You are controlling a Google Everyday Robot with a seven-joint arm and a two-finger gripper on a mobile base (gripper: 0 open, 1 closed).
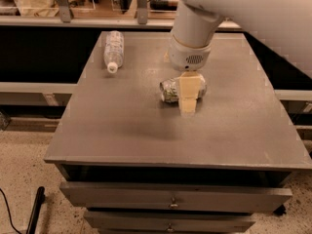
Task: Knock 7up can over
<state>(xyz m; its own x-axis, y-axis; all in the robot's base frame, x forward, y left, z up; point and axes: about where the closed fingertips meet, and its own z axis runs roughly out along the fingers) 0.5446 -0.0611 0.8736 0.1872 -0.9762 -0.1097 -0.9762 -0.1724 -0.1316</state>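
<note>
The 7up can [171,89], silvery-white with green marks, lies on its side near the middle of the grey table top [126,126], its silver end facing left. My gripper [188,100] hangs from the white arm right over the can's right half. Its cream-coloured fingers [189,87] point down in front of the can and hide part of it.
A clear plastic bottle [113,49] lies on its side at the table's back left. The table has drawers [170,199] below its front edge. A shelf with clutter runs behind the table. A black cable [34,213] lies on the speckled floor at the left.
</note>
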